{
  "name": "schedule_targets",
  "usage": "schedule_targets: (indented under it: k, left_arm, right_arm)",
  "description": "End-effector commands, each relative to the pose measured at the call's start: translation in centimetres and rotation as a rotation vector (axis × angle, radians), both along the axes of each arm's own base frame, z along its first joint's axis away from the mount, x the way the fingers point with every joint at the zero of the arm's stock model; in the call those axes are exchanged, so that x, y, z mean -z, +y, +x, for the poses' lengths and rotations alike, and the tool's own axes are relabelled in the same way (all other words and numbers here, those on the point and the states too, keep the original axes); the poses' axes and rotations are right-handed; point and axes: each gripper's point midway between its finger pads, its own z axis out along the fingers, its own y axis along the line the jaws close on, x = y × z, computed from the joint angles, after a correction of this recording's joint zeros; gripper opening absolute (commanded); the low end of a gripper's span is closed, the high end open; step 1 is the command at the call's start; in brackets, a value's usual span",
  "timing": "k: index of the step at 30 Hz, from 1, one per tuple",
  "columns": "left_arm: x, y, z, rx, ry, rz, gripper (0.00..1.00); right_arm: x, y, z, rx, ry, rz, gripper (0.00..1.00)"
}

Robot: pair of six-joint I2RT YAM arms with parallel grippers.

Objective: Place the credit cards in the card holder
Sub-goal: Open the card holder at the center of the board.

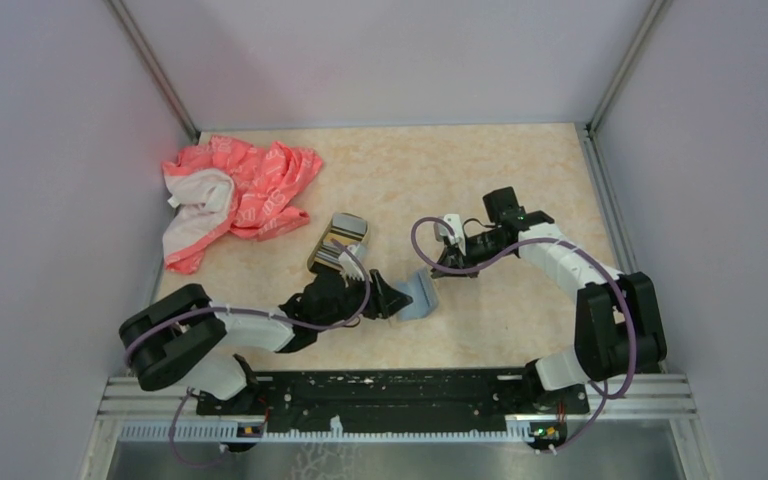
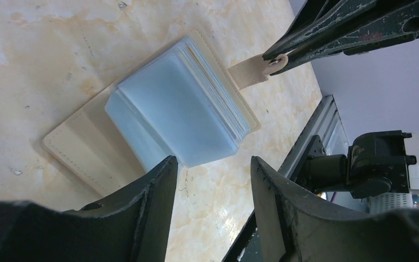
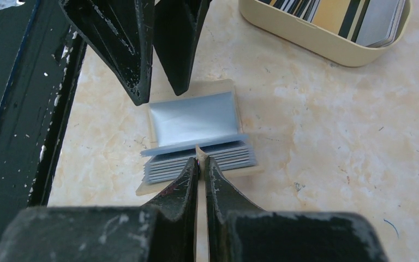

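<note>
From above, the card holder (image 1: 422, 298) lies open mid-surface (image 1: 500, 170), with the tin (image 1: 349, 218) of credit cards (image 1: 335, 248) near the left hand (image 1: 392, 298). The left wrist shows that hand released, just beside the holder's pale blue sleeves (image 2: 180, 109). The right wrist shows the right hand (image 3: 202, 161) clenched on the holder's tab (image 3: 198, 150).

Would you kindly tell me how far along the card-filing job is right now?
Done: nothing visible yet; the pale blue plastic sleeves of the tan stitched card holder look empty. In hand: the right gripper is shut on the holder's tan tab, and the left gripper hovers open beside the sleeves, holding nothing. Left: the striped credit cards sit in the cream rounded tin.
</note>
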Motion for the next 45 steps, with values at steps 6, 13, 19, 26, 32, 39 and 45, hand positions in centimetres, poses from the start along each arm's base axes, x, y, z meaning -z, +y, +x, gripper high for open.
schedule_targets:
  k: [6, 13, 19, 26, 32, 39, 45]
  left_arm:
    - [-0.4, -2.3, 0.7, 0.023, 0.014, -0.026, 0.55]
    - [0.5, -1.1, 1.5, -0.056, 0.02, 0.033, 0.56]
    - [-1.1, 2.0, 1.8, -0.148, -0.034, 0.088, 0.55]
    - [-2.8, 1.7, 1.2, -0.103, -0.074, 0.056, 0.53]
    - [-0.6, -0.6, 1.4, -0.039, -0.038, 0.098, 0.38]
    - [1.5, -1.9, 1.8, -0.007, -0.02, 0.139, 0.36]
    - [1.7, -3.6, 1.6, 0.057, -0.02, 0.135, 0.38]
  right_arm:
    - [-2.2, 0.6, 0.1, -0.023, -0.052, 0.078, 0.0]
    - [-2.2, 0.6, 0.1, -0.024, -0.051, 0.078, 0.0]
    - [-2.0, 0.5, 0.2, -0.023, -0.047, 0.073, 0.0]
    - [-1.7, 0.5, 0.3, -0.019, -0.041, 0.062, 0.0]
    - [-1.2, 0.2, 0.6, -0.005, -0.037, 0.038, 0.0]
    - [0.1, -0.5, 2.0, 0.055, -0.038, -0.031, 0.0]
    - [0.9, -3.0, 6.9, 0.34, -0.109, -0.178, 0.32]
